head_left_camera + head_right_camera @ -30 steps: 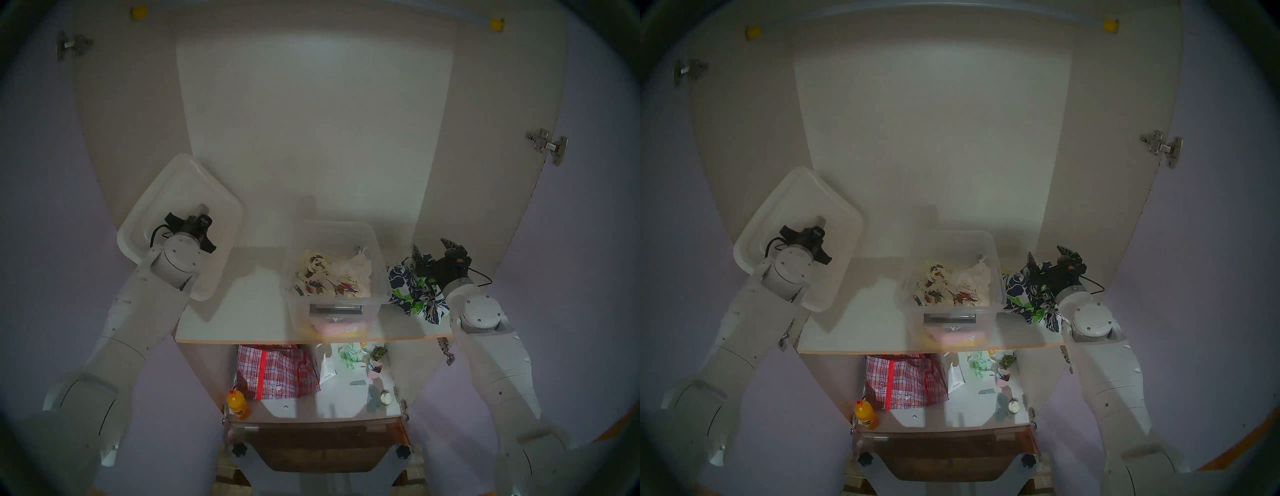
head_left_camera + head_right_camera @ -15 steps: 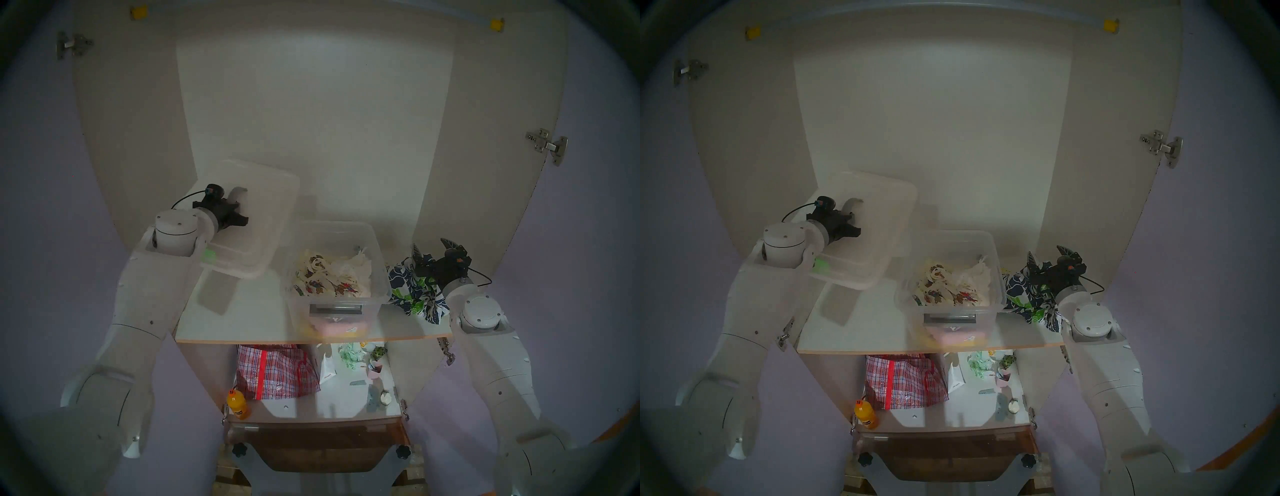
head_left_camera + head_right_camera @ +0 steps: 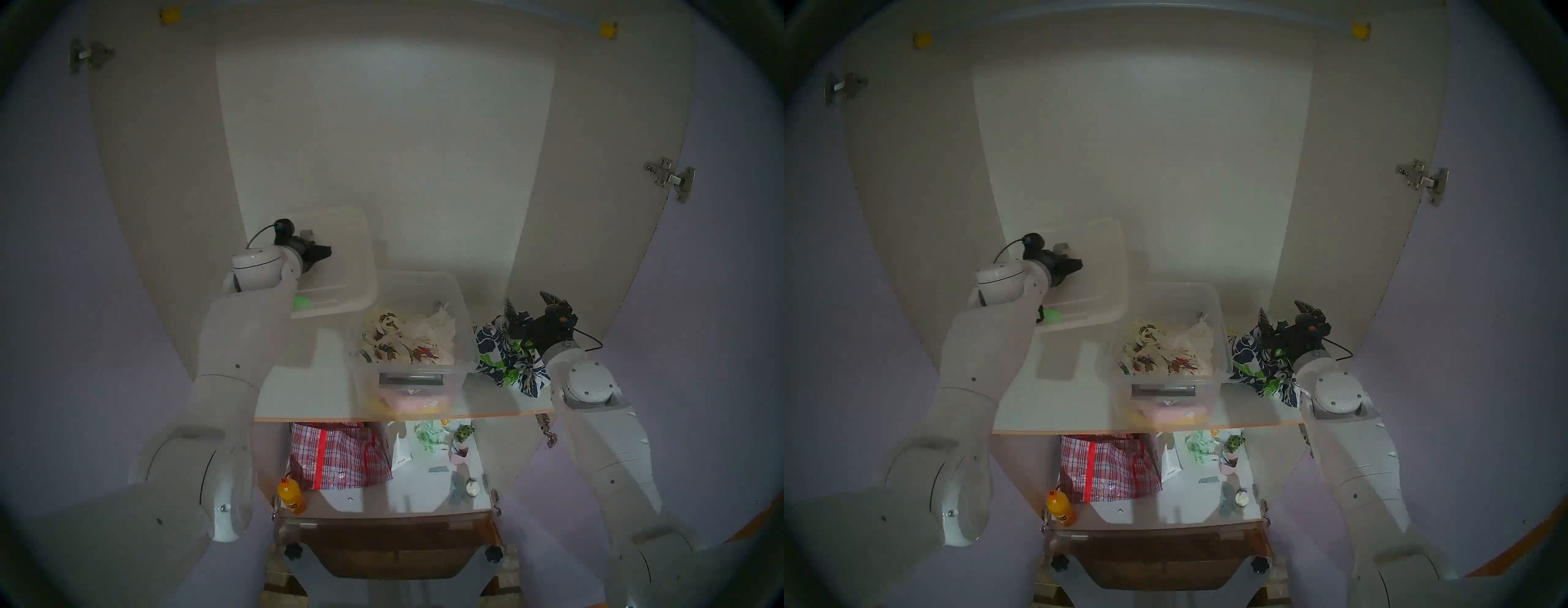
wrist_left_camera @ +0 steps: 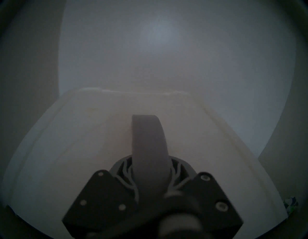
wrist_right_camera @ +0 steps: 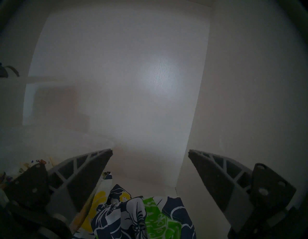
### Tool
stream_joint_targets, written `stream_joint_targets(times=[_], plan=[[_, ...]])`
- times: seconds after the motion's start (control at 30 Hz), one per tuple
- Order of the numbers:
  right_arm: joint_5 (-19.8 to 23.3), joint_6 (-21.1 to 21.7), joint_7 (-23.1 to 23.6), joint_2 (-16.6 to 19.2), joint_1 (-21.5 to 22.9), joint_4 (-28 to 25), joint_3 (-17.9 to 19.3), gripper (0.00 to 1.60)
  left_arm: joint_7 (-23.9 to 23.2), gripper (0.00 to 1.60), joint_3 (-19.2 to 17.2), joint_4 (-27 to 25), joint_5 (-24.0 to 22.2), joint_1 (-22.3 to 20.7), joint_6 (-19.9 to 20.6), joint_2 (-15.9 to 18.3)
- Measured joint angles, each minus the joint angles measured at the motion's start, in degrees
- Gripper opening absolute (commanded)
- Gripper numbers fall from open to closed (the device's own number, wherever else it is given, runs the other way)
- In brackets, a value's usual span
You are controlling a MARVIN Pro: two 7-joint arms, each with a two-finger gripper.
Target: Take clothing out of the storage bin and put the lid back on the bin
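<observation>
My left gripper (image 4: 150, 182) pinches the lid's handle (image 4: 148, 138); the lid (image 3: 339, 271) may pivot and clip the storage bin (image 3: 464, 335) rim. My right gripper (image 5: 150, 153) is wide, empty.

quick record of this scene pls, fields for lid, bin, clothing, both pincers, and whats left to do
lid: held off the shelf by its grey handle, left of and behind the bin, not on it
bin: open on the shelf, cream printed fabric inside
clothing: navy floral garment out on the shelf, right of the bin
left pincer: shut on the lid's handle
right pincer: open, empty, above the clothing
left to do: set lid on bin
</observation>
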Motion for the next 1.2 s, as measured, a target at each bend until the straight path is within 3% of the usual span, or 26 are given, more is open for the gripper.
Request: stream_joint_targets(times=[0.2, 0.33, 0.53, 1.07, 1.2], plan=[[0.0, -0.04, 0.0, -0.03, 0.01, 0.02, 0.0, 1.6, 0.42, 0.0, 2.61, 7.34, 0.0, -3.77, 0.83, -2.38], [0.1, -0.33, 0.13, -0.01, -0.02, 0.0, 0.03, 1.6, 1.08, 0.0, 2.15, 14.48, -0.37, -6.15, 0.16, -3.72], [1.17, -2.93, 3.14, 0.93, -1.75, -0.54, 0.58, 1.6, 1.31, 0.0, 1.48, 19.38, -0.86, -7.07, -1.12, -4.48], [1.21, -8.13, 4.96, 2.82, 0.47, 6.59, 1.75, 1.6, 1.84, 0.0, 2.54, 19.14, -1.12, -7.78, -3.02, -9.24], [1.19, -10.79, 5.83, 3.06, 1.5, 8.0, 1.69, 1.6, 2.12, 0.0, 5.86, 17.13, -0.84, -5.66, -2.68, -10.66]])
